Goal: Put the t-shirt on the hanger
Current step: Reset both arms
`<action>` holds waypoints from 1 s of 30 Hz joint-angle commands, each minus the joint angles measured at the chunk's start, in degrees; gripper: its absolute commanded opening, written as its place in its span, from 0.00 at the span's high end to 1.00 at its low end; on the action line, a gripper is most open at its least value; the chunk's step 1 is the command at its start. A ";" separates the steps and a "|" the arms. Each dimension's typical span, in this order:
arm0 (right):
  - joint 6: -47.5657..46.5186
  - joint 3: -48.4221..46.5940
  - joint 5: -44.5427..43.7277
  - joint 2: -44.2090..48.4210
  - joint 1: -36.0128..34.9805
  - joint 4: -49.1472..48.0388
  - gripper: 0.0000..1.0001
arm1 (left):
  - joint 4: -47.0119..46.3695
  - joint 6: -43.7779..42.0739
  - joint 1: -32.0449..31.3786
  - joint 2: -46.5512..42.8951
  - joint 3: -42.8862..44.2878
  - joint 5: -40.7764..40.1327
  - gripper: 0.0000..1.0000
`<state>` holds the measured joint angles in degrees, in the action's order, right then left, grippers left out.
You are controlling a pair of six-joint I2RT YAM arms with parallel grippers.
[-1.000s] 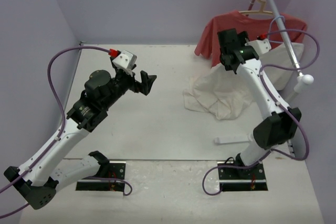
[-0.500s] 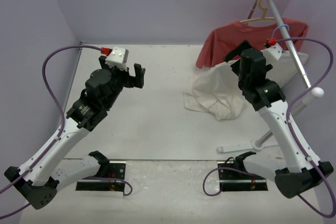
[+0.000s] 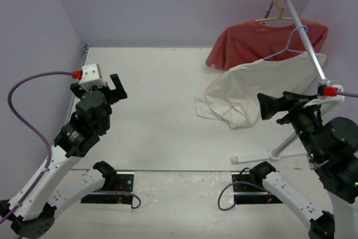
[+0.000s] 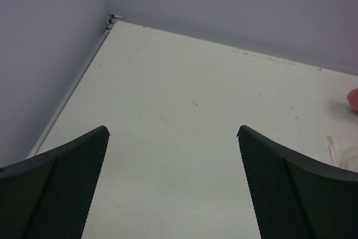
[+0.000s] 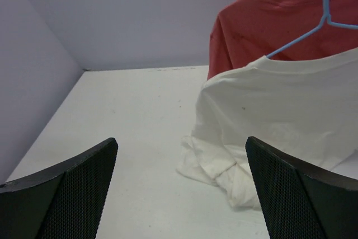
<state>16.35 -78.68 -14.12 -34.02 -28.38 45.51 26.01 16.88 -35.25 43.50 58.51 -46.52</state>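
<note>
The t-shirt [image 5: 279, 110] is hung on the hanger [image 5: 296, 39] at the upper right; the left gripper [image 4: 172, 132] and the right gripper [image 5: 180, 143] are spread wide, nothing held.

The t-shirt [image 3: 246, 89] is soft, wrinkled matt cloth, the hanger [image 5: 296, 39] thin smooth wire, the table [image 3: 162, 110] matt.

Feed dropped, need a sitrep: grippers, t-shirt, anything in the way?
Left gripper open, empty. Right gripper open, empty. T-shirt hangs on hanger, hem bunched on table. Nothing in the way.
</note>
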 commanded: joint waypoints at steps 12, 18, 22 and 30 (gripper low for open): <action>-2.15 15.61 -11.30 17.36 -0.36 5.28 0.01 | 0.73 0.75 0.27 -15.51 -16.51 -10.18 0.00; -3.95 19.08 -10.35 22.05 -0.36 1.00 0.01 | 0.53 1.85 0.29 -20.59 -19.04 -10.07 0.00; -3.59 21.02 -10.57 22.54 -0.36 1.00 0.01 | -1.32 0.88 0.37 -22.79 -20.57 -8.56 0.00; -4.29 21.80 -13.56 24.39 -0.36 2.21 0.01 | -1.55 -0.18 0.62 -22.50 -21.00 -6.28 0.00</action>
<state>13.71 -57.58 -24.95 -11.14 -28.51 48.86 27.22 17.37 -35.24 20.65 37.85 -53.10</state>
